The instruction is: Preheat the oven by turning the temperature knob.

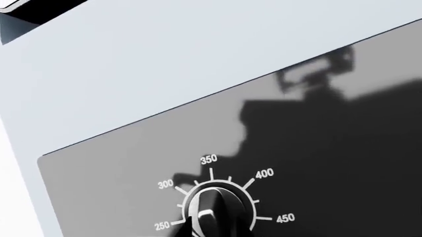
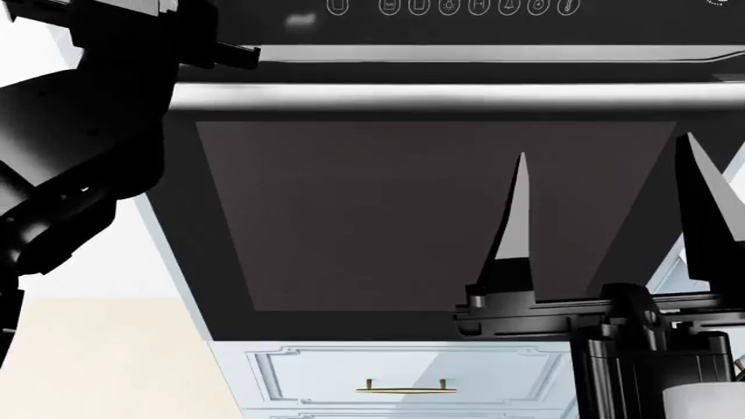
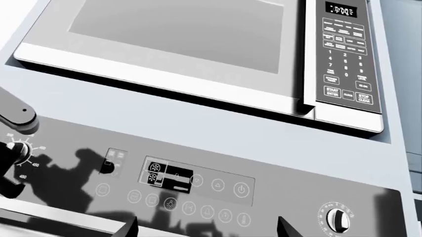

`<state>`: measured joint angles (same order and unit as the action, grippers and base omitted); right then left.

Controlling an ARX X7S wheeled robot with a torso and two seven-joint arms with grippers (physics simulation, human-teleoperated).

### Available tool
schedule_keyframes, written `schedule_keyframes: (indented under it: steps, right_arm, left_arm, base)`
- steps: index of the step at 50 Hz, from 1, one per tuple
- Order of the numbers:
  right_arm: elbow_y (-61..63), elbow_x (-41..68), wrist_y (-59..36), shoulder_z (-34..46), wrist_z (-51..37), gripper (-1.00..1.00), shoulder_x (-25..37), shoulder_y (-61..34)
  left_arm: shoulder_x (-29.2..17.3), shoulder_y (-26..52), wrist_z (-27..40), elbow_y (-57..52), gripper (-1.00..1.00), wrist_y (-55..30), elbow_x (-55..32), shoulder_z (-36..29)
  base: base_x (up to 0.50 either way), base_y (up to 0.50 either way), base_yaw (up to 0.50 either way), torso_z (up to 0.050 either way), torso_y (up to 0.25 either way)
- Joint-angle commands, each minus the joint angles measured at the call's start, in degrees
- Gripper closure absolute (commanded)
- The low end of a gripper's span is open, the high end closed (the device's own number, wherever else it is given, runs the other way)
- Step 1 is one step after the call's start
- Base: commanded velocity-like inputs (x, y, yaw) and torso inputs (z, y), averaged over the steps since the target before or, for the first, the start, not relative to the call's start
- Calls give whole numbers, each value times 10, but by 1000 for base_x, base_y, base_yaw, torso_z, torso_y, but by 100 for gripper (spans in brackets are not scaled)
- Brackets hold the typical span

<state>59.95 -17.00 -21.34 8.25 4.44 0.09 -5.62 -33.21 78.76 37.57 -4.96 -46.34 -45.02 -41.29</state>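
- The black temperature knob with white degree marks [image 1: 214, 213] runs off the left wrist picture's edge, lower half gone.
- Left gripper's fingers are visible in the right wrist view.
- White icons on the oven's black control strip [image 2: 448, 7] are too tiny to read, clipped too.

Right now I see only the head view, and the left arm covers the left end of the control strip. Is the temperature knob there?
Observer: Yes. The left wrist view shows the temperature knob, black, with a scale marked 250 to 450.
Operator: Is it the only knob?
Observer: No. The right wrist view shows a second knob at the other end of the control strip.
Operator: What is above the strip?
Observer: A microwave, with its keypad on the second knob's side.
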Motion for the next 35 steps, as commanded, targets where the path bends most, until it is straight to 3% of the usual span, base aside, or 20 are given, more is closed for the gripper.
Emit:
schedule_keyframes:
  steps: [1,35]
  right_arm:
    - [0,-1,0,1,0,-100,0,0]
    - [0,-2,-3,2,-1,-100,0,-3]
  left_arm:
    - [8,1,-28,5,100,11,-45,-29]
    - [7,16,-40,7,100,7,-26,-46]
  base:
    - [0,0,-4,0,0]
    - [4,-1,-5,0,0]
